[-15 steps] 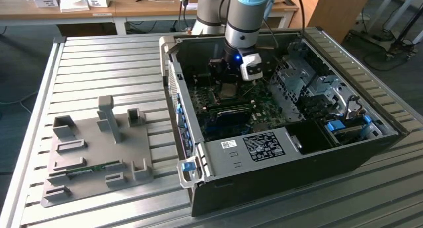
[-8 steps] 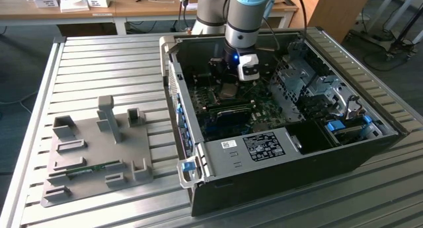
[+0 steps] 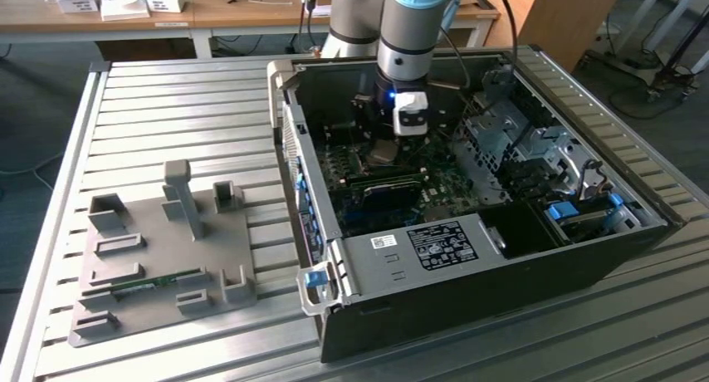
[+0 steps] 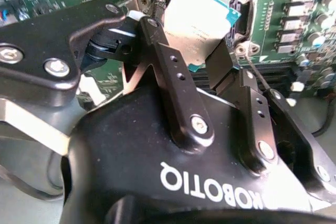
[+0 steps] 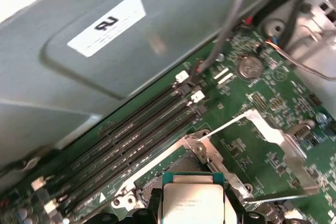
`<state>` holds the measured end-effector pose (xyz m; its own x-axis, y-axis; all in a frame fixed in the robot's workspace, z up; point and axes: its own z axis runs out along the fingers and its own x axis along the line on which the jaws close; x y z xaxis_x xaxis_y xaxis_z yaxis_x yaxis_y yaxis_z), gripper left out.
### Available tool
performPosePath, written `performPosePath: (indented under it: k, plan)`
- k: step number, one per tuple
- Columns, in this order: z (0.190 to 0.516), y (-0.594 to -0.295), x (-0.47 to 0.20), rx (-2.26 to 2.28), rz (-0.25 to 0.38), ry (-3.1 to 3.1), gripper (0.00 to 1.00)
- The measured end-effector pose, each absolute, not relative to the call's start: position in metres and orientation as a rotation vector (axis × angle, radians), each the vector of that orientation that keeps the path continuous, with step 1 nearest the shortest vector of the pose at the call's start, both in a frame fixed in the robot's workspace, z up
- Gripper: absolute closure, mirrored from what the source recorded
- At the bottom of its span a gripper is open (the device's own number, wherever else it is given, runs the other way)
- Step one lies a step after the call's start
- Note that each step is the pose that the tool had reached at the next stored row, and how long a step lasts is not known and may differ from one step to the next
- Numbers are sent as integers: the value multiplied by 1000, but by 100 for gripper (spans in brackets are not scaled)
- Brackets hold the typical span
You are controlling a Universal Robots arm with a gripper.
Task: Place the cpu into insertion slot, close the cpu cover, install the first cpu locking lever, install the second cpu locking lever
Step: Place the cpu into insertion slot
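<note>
Gripping the cpu [image 4: 202, 22] by two opposite edges, my gripper [image 4: 202, 51] has its fingers [image 4: 170, 61] shut on it inside the computer case [image 3: 620, 257]. It hangs tilted just above the insertion slot [image 5: 178, 163], which lies directly beyond my fingertips. One corner looks lower, though I can't tell whether it touches.

The exterior view looks down from above and some way off at the open computer case [image 3: 476, 224], taking in the whole case and the arm reaching into it. Both wrist views sit close above the motherboard [image 5: 262, 114] inside that case: the second wrist view looks past the gripper [image 4: 205, 77], and both share the cpu [image 4: 199, 22] [image 5: 191, 203].
</note>
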<state>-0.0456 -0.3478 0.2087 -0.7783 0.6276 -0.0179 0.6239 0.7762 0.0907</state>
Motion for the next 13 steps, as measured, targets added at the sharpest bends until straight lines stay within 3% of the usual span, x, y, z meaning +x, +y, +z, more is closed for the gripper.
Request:
performPosePath:
  k: [13]
  plan:
    - [208,-348,-46,1307,115,2794,46]
